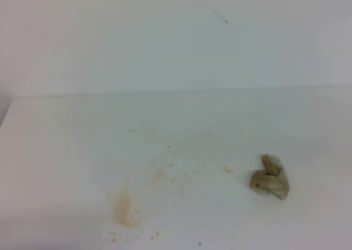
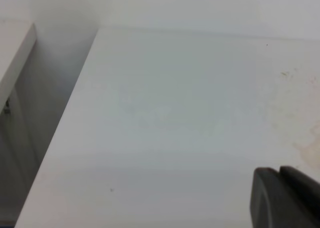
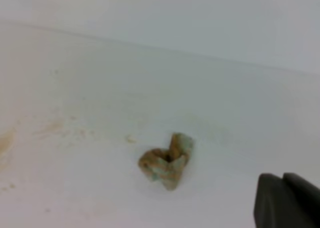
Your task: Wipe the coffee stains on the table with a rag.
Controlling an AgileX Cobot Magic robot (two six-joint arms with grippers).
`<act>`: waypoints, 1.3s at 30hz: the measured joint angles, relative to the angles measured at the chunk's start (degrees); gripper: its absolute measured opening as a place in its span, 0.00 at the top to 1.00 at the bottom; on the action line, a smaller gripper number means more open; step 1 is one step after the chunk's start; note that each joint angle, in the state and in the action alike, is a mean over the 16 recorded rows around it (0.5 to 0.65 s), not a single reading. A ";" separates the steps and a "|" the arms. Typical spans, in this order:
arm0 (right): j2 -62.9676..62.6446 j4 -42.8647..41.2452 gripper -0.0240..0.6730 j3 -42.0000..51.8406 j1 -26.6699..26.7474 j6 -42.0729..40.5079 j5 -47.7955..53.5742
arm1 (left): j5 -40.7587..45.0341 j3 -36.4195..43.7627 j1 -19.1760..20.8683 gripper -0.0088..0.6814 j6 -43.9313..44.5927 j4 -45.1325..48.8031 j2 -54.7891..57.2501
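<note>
The rag [image 1: 269, 178] is a small tan-brown wad lying alone on the white table [image 1: 66, 151], right of middle. It also shows in the right wrist view, where the rag [image 3: 167, 160] has pale green edges. The coffee stains [image 1: 125, 209] are an orange-brown blotch near the front, with pale specks trailing toward the rag. Faint coffee stains [image 3: 50, 128] sit left of the rag, and coffee stains [image 2: 310, 148] tint the table's left and middle part. My right gripper [image 3: 283, 177] is shut and empty, down to the right of the rag and apart from it. My left gripper [image 2: 280, 170] looks shut with nothing in it. Neither gripper shows in the exterior high view.
A white wall [image 1: 165, 41] with a thin dark scratch [image 1: 214, 11] rises behind the table. In the left wrist view the table's left edge [image 2: 65, 123] drops into a shadowed gap, with another white surface [image 2: 15, 52] beyond it.
</note>
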 joint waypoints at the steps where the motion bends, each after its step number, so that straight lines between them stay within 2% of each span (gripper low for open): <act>1: -1.30 -0.95 0.94 0.99 0.00 0.16 -0.23 | 0.00 0.00 0.00 0.99 0.00 0.00 0.00; 9: -5.78 -4.87 0.95 6.56 0.00 0.35 -1.12 | 0.00 0.00 0.00 0.99 0.00 0.00 0.00; 21: -8.22 -5.61 0.95 7.22 -2.25 0.36 0.93 | 0.00 0.00 0.00 0.99 0.00 0.00 0.00; 26: -12.34 -6.42 0.95 7.87 -5.87 0.27 0.53 | 0.00 0.00 0.00 0.99 0.00 0.00 0.01; 30: -16.71 -6.29 0.95 10.76 -10.53 0.20 -4.43 | 0.00 0.00 0.00 0.99 0.00 0.00 0.01; 39: -27.82 -2.86 0.95 27.10 -19.84 -0.06 -19.99 | 0.00 0.00 0.00 0.99 0.00 0.00 0.01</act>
